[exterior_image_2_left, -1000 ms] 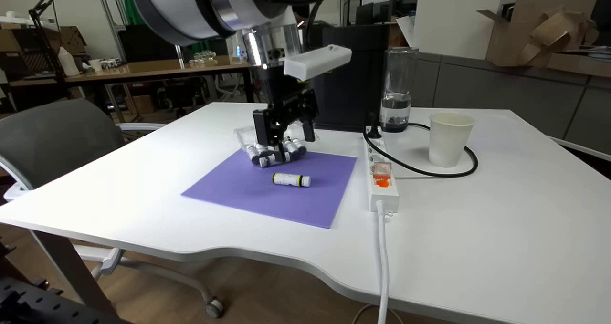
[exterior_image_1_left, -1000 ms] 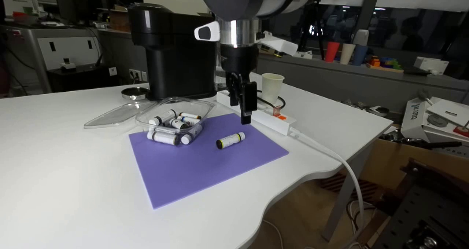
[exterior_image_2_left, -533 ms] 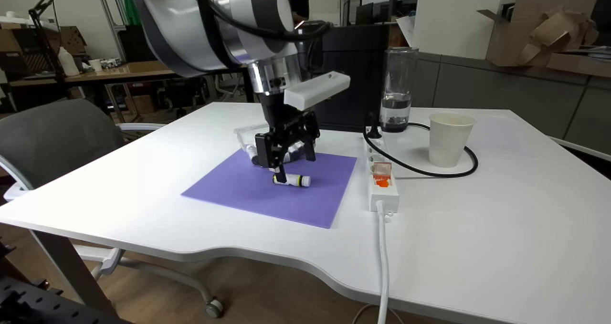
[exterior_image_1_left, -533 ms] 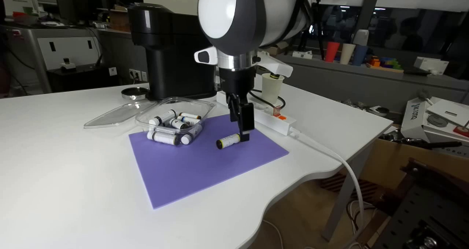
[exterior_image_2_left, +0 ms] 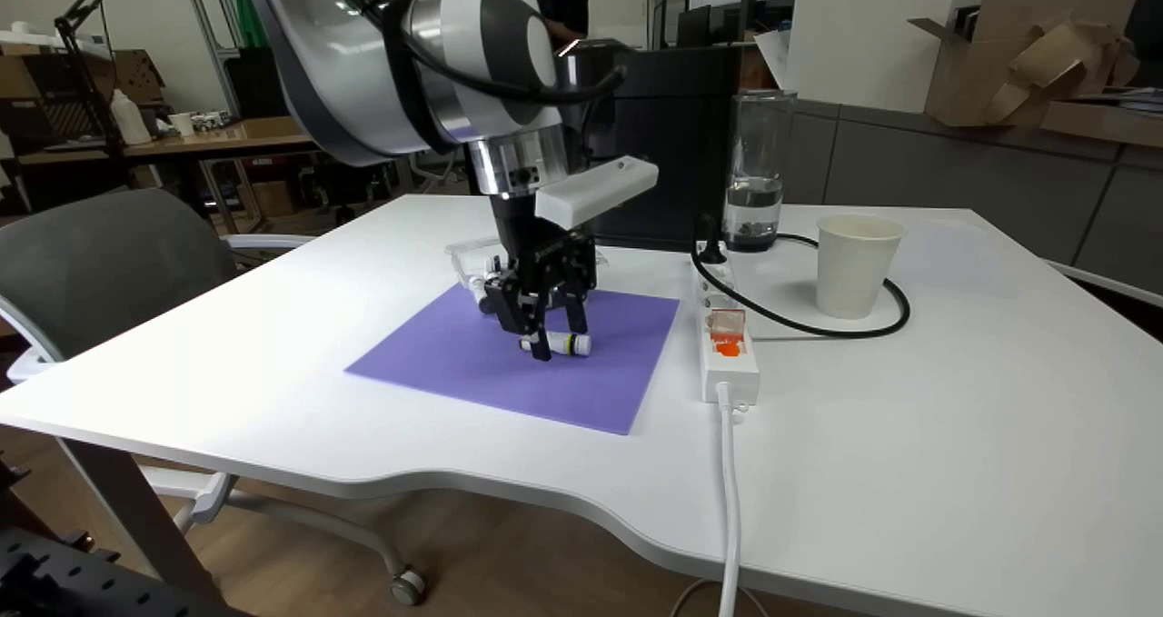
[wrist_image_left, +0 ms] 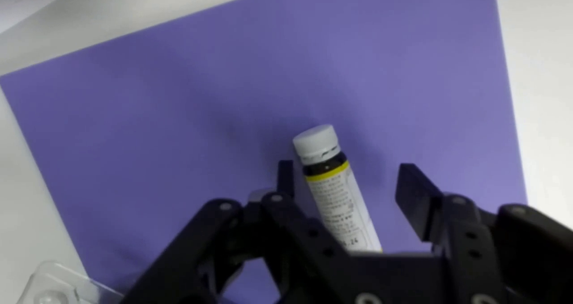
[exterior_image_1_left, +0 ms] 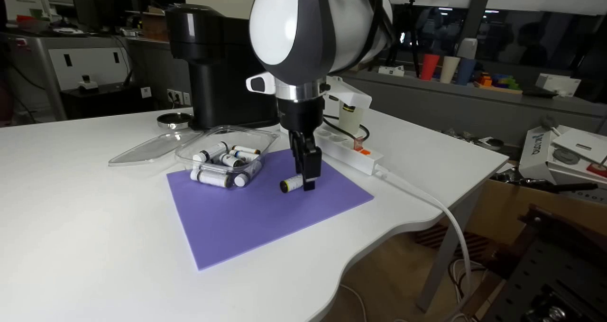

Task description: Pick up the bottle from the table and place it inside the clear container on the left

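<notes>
The bottle (wrist_image_left: 342,205), white-labelled with a white cap and a yellow band, lies on its side on the purple mat (exterior_image_1_left: 246,227) on the white table (exterior_image_1_left: 95,236). My gripper (wrist_image_left: 345,172) is low over it, fingers on either side. In the wrist view purple shows between the bottle and both fingers, the left one being much nearer. In both exterior views the gripper (exterior_image_1_left: 308,185) covers part of the bottle (exterior_image_1_left: 290,184). The clear container (exterior_image_1_left: 182,157), holding several similar bottles, stands at the mat's far left corner; the arm partly hides it in an exterior view (exterior_image_2_left: 465,258).
A clear lid (exterior_image_1_left: 154,149) lies left of the container, near a round metal tin (exterior_image_1_left: 174,120). Behind stands a black machine (exterior_image_1_left: 237,75). A white power strip (exterior_image_1_left: 348,156) with cables runs beside the mat, and a paper cup (exterior_image_2_left: 854,267) stands beyond it.
My gripper has come down to the bottle, shifting slightly left in an exterior view. Its fingers have drawn closer together in the last half second. The bottle has stayed in place.
</notes>
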Controlling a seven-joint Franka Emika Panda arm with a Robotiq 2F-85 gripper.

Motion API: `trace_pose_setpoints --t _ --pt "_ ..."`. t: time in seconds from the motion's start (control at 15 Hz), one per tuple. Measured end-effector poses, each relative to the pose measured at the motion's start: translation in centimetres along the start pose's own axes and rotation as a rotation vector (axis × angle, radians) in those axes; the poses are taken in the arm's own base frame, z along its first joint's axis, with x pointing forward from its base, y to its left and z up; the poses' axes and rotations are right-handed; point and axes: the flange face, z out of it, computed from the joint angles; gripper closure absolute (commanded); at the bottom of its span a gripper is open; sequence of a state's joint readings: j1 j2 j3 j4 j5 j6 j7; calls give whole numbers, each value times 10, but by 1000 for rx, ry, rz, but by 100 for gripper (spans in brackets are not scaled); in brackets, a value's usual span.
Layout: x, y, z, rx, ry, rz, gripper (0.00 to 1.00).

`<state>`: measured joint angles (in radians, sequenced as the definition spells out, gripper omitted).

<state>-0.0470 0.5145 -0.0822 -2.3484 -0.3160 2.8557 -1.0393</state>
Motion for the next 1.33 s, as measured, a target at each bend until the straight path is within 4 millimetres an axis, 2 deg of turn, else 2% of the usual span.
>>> trace_pose_setpoints --t 0.27,0.53,0.73,0.87,1.07,1.33 --pt "5 0 2 3 5 -5 95" --pt "4 2 0 3 19 9 93" --pt "-1 8 -11 -8 34 45 93" --pt "-6 13 -27 -18 34 77 93" --pt "-11 21 -61 -44 30 132 93" --pt "-7 30 -108 -98 41 199 93"
